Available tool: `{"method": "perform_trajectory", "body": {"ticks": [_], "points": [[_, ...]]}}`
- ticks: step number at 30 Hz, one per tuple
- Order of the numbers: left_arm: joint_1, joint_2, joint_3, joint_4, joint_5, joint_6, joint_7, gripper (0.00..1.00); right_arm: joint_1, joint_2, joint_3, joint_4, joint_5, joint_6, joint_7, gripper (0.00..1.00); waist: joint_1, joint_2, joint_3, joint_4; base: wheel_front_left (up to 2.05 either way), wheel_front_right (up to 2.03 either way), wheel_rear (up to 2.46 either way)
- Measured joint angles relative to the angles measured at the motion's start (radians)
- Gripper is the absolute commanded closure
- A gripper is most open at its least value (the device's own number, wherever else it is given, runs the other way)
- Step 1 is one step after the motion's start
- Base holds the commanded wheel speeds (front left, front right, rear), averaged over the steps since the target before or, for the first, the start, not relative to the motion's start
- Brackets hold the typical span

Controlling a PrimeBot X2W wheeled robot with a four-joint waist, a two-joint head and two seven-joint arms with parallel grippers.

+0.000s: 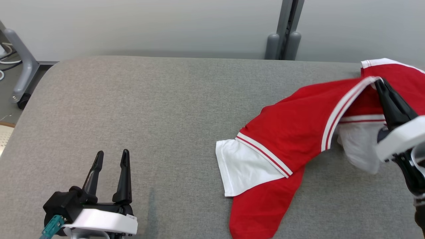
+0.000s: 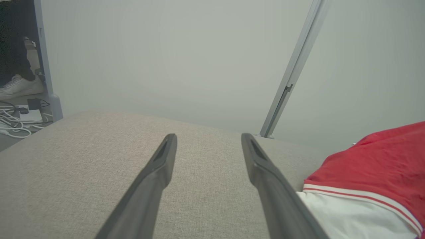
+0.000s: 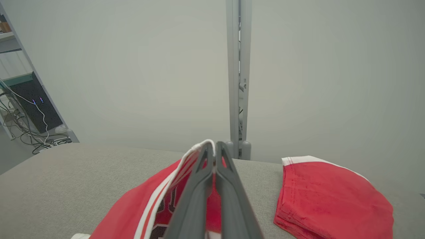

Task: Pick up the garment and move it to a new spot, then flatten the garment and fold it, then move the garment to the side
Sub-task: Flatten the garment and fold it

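The garment (image 1: 292,132) is a red jersey with white trim and white sleeve panels, crumpled on the right half of the grey table (image 1: 159,109). My right gripper (image 1: 378,81) is shut on its white-trimmed edge and holds that edge lifted above the table; the right wrist view shows the two fingers pressed together on the trim (image 3: 212,149). Another, folded red garment (image 3: 328,196) lies to the right of the fingers. My left gripper (image 1: 111,156) stands open near the table's front left, holding nothing. The left wrist view shows the garment (image 2: 372,176) to the right of its open fingers (image 2: 159,169).
A grey post (image 1: 285,30) rises behind the table's far edge against a pale wall. A wheeled frame leg (image 1: 23,69) and cables stand off the table's far left corner. A person's white shoe (image 2: 20,86) shows on the floor there.
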Motion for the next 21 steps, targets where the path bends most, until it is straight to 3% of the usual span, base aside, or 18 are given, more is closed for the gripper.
{"method": "perform_trajectory", "body": {"ticks": [10, 21], "points": [[-0.024, -0.004, -0.007, 0.006, 0.015, -0.004, 0.0, 0.0, 0.075, 0.001, -0.087, 0.141, 0.001, 0.0, -0.061, 1.0, 0.0, 0.0, 0.019, -0.046, 0.0, 0.0, 0.0], [-0.065, -0.009, -0.024, 0.013, 0.021, -0.006, 0.0, 0.0, -0.104, -0.039, -0.007, 0.436, 0.046, 0.0, -0.193, 1.0, 0.0, 0.0, 0.072, -0.051, 0.0, 0.0, 0.0]]}}
